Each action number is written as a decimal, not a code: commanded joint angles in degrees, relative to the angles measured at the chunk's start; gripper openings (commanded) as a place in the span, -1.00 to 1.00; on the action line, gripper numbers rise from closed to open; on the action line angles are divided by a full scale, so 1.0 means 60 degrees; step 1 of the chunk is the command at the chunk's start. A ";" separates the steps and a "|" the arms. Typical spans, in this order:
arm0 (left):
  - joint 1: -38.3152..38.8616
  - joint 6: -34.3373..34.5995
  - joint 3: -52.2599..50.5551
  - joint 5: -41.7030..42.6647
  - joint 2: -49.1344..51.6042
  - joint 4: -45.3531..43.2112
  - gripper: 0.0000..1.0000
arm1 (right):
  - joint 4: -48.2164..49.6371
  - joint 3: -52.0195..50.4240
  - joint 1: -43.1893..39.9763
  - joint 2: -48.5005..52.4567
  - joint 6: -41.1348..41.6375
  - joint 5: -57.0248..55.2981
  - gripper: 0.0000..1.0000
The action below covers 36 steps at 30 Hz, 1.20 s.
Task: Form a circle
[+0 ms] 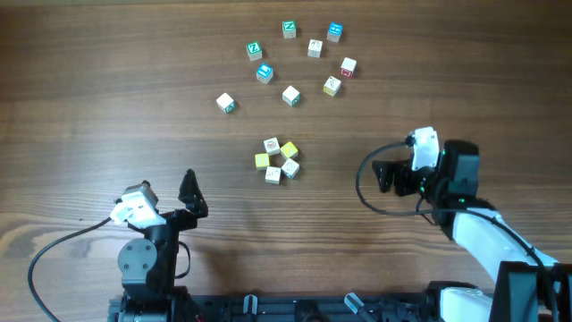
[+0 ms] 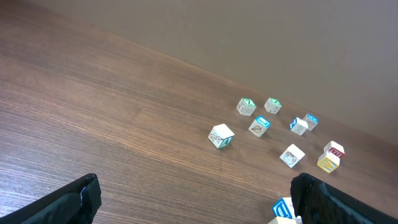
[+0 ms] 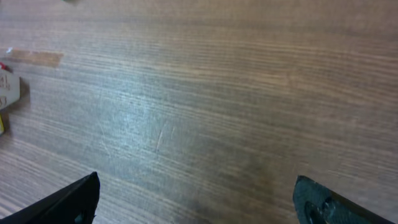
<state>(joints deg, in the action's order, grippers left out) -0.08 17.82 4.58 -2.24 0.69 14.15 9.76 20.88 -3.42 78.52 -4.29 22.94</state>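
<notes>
Landmark is the circle (image 1: 279,159), a tight ring of five small letter cubes with white and yellow faces, edges touching or nearly touching, sitting on the wooden table (image 1: 89,80) near mid-frame in the overhead view.

Left of the circle and nearer the robot base: left gripper (image 2: 196,186), jaws spread fully wide, nothing between them, only bare wood in the gap. Its black fingers (image 2: 68,202) are well apart from the circle and touch no cube. In the left wrist view two partial cubes (image 2: 283,210) peek out just beside the right-hand finger, cut off by the frame; cannot tell for sure which cubes they are.

Beyond the circle, on the far side from the robot: nine loose cubes (image 1: 290,95), spread out and apart from each other in a rough wide loop. Faces are white with green, blue, red or yellow marks; the letters are too small to read. The nearest loose cube lies just beyond the circle, not touching it. One outlier cube (image 1: 226,103) sits beyond the circle and to its left.

Right of the circle, about level with it: right gripper (image 3: 196,183), jaws also at full spread, holding nothing, bare table between the fingers. A cream cube (image 3: 7,90) shows at the left edge of the right wrist view, clipped, clear of the fingers.
</notes>
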 commanded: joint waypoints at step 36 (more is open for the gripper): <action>-0.0051 -0.0186 -0.0033 -0.0058 -0.0058 -0.0022 1.00 | -0.1508 -0.3432 0.0022 -1.2772 0.1242 -0.2299 0.99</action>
<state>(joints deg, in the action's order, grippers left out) -0.08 17.82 4.56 -2.24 0.80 14.11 0.43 0.36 -3.42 6.26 3.40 10.20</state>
